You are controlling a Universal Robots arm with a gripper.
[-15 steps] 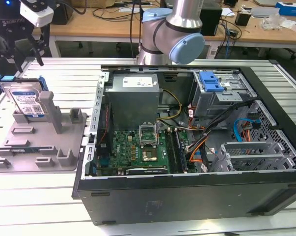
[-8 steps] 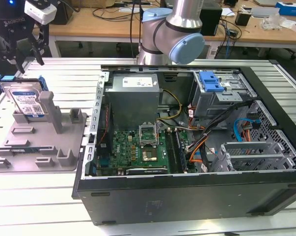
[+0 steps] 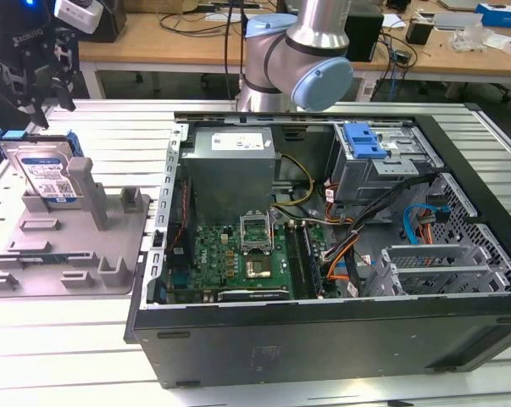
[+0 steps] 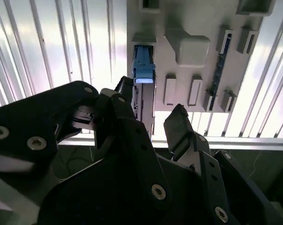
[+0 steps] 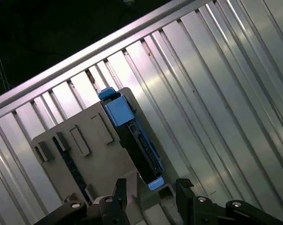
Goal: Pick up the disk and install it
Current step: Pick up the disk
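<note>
The disk (image 3: 45, 174) stands on edge in the grey fixture (image 3: 111, 254); the gripper (image 3: 56, 110) hangs just above that fixture, over the disk's top edge; fingers spread wide, holding nothing.

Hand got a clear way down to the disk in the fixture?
Likely yes. The open hand hangs above the disk, which stands on edge in the grey fixture with its top edge bare. Nothing lies between them; the upright post stands off to one side.
</note>
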